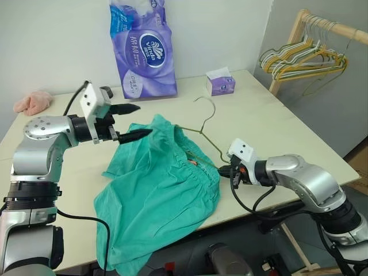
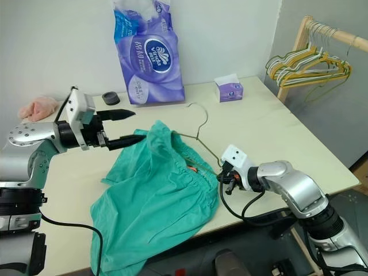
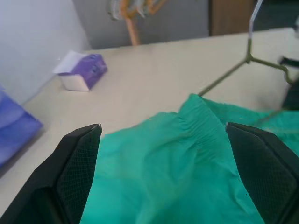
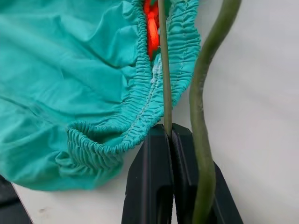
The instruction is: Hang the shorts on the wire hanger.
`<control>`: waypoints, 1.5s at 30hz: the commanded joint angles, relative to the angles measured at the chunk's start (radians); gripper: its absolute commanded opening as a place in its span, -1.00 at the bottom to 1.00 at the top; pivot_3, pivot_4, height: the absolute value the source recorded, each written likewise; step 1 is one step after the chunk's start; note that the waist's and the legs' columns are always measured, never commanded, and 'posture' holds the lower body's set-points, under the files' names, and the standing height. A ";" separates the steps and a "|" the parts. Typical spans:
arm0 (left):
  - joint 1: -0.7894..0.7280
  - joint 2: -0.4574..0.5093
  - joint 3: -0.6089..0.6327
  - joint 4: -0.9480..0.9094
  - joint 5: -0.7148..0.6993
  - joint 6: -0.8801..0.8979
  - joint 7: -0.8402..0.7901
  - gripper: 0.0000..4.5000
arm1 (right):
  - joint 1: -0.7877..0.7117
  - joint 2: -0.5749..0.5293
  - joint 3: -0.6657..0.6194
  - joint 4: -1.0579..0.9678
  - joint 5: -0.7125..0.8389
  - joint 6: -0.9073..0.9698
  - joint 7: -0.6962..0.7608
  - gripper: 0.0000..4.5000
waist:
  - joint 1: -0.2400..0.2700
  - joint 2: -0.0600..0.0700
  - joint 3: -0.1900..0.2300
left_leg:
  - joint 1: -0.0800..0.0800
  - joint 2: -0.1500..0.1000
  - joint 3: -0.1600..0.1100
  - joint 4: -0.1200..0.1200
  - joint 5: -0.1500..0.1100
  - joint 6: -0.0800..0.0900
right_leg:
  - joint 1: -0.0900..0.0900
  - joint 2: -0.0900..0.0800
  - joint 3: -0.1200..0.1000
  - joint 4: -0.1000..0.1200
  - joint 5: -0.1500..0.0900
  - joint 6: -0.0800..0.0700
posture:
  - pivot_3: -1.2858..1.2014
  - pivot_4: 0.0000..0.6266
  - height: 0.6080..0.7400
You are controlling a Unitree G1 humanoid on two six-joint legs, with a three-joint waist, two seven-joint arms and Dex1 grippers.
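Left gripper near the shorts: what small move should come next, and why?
Probably bring the left gripper down onto the raised fold of the shorts and close. Its jaws stand open just above that fold, holding nothing, while the right gripper is shut on the wire hanger, whose bar runs into the waistband. The cloth needs pulling further along the wire.

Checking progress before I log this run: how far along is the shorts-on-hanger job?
Done: the thin olive-green wire hanger already runs into the gathered waistband of the teal-green fabric shorts, its hook sticking out. In hand: the right tool is shut on the hanger wire; the left tool is open above the shorts. Left: the shorts lie bunched on the beige table, part draping over its front edge, not hanging.
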 commanded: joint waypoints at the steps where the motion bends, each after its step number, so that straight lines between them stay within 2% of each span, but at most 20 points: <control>1: -0.051 0.048 -0.063 0.038 0.079 -0.133 -0.113 0.99 | -0.037 -0.031 0.032 -0.062 -0.057 -0.107 0.051 -1.00 | -0.001 0.000 0.000 | 0.000 0.000 0.000 0.000 0.000 0.000 | 0.000 0.000 0.000 0.000 0.000 0.000 | -0.25 -0.90 1.00; 8: -0.114 0.008 -0.124 0.153 0.161 -0.288 -0.152 0.99 | -0.034 -0.049 0.067 -0.081 -0.122 -0.188 0.098 -1.00 | -0.001 0.000 0.000 | 0.000 0.000 0.000 0.000 0.000 0.000 | 0.000 0.000 0.000 0.000 0.000 0.000 | -0.25 -0.90 1.00; 13: -0.067 0.013 -0.142 0.117 0.151 -0.294 -0.209 0.99 | -0.056 -0.044 0.073 -0.078 -0.149 -0.204 0.124 -1.00 | -0.012 0.000 0.000 | 0.000 0.000 0.000 0.000 0.000 0.000 | 0.000 -0.001 0.000 0.000 0.002 -0.004 | -0.26 -0.90 1.00; 25: -0.013 -0.005 -0.191 0.112 0.225 -0.324 -0.184 0.99 | -0.075 -0.022 0.060 -0.100 -0.184 -0.246 0.163 -1.00 | -0.018 0.000 0.000 | 0.000 0.000 -0.001 0.000 0.000 0.000 | 0.000 -0.001 -0.001 0.000 0.003 -0.005 | -0.26 -0.89 1.00; 31: -0.001 -0.017 -0.196 0.097 0.224 -0.318 -0.190 0.22 | -0.070 -0.019 0.053 -0.103 -0.189 -0.266 0.168 -1.00 | -0.018 0.000 0.000 | 0.000 0.000 -0.001 0.000 0.000 0.000 | 0.000 -0.001 -0.001 0.000 0.003 -0.005 | -0.26 -0.88 1.00; 39: 0.025 -0.020 -0.189 0.068 0.219 -0.306 -0.182 -0.91 | -0.059 -0.029 0.064 -0.097 -0.219 -0.346 0.193 -1.00 | -0.019 0.000 0.000 | 0.000 0.000 -0.001 0.000 0.000 0.000 | 0.000 -0.001 -0.001 0.000 0.003 -0.005 | -0.26 -0.88 1.00; 40: 0.028 -0.019 -0.188 0.065 0.220 -0.305 -0.181 -0.99 | -0.059 -0.033 0.069 -0.096 -0.223 -0.359 0.208 -1.00 | -0.019 0.000 0.000 | 0.000 0.000 -0.002 0.000 0.000 0.000 | 0.000 -0.001 -0.001 0.000 0.003 -0.005 | -0.26 -0.88 1.00; 44: 0.047 -0.009 -0.186 0.060 0.233 -0.316 -0.178 -0.99 | -0.032 -0.066 0.077 -0.074 -0.249 -0.448 0.255 -1.00 | -0.018 -0.001 -0.001 | 0.000 0.000 -0.001 0.001 0.000 0.000 | 0.000 -0.001 -0.001 0.000 0.003 -0.005 | -0.26 -0.91 1.00; 45: 0.051 -0.005 -0.185 0.061 0.238 -0.320 -0.177 -1.00 | -0.025 -0.077 0.071 -0.054 -0.271 -0.477 0.249 -0.89 | -0.018 -0.001 -0.001 | 0.000 0.000 -0.001 0.001 0.000 0.000 | 0.000 -0.001 -0.001 0.000 0.003 -0.005 | -0.26 -0.91 1.00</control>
